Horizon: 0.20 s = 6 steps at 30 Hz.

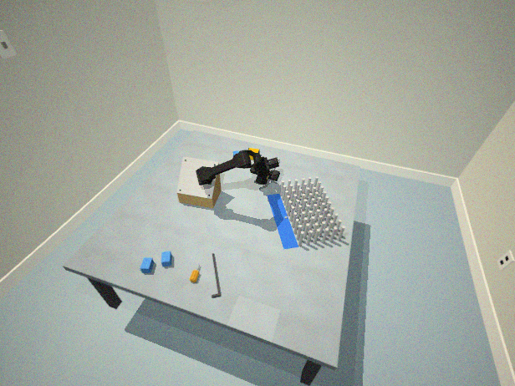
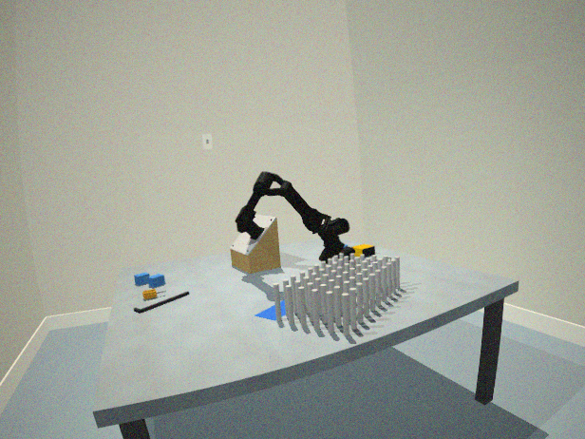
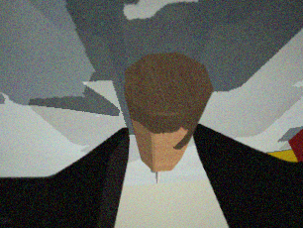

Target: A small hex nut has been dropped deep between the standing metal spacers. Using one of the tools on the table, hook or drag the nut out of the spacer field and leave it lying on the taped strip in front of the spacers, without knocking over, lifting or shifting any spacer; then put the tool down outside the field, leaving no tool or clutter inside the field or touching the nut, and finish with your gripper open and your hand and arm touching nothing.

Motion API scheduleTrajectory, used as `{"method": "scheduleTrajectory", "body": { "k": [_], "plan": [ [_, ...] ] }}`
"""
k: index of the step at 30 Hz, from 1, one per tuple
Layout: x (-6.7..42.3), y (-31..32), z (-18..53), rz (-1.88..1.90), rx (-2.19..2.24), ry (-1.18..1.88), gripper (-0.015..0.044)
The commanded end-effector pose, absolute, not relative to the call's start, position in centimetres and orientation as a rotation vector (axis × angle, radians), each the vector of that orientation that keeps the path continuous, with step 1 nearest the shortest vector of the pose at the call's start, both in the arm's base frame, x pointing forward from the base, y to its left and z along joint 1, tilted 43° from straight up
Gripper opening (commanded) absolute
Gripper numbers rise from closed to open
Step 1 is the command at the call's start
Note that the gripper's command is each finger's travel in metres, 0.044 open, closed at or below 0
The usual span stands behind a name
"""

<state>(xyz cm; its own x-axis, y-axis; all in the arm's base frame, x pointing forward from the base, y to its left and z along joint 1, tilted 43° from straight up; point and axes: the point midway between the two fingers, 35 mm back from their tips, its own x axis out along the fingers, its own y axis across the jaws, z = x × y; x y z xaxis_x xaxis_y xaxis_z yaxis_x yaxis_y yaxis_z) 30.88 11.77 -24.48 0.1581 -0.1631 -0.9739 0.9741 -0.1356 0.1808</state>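
arm (image 1: 226, 166) was black | spacers (image 1: 311, 210) pale grey | taped strip (image 1: 282, 223) blue | two blocks (image 1: 146, 265) blue | tool handle (image 3: 167, 104) brown | screwdriver (image 1: 195, 275) orange | hex key (image 1: 215, 276) dark | bench (image 1: 167, 234) light grey-blue

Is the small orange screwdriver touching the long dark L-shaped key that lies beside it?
Apart. The top view shows a plain gap between the orange screwdriver and the L-shaped key, along their whole length.
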Motion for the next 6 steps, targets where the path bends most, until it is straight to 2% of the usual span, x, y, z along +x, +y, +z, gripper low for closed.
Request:
{"method": "scheduleTrajectory", "body": {
  "k": [1, 5, 6],
  "plan": [
    [30.91, 11.78, -24.45, -1.257, 1.28, 0.896, 0.0341],
    [30.91, 11.78, -24.45, -1.257, 1.28, 0.896, 0.044],
    [30.91, 11.78, -24.45, -1.257, 1.28, 0.896, 0.044]
  ]
}}
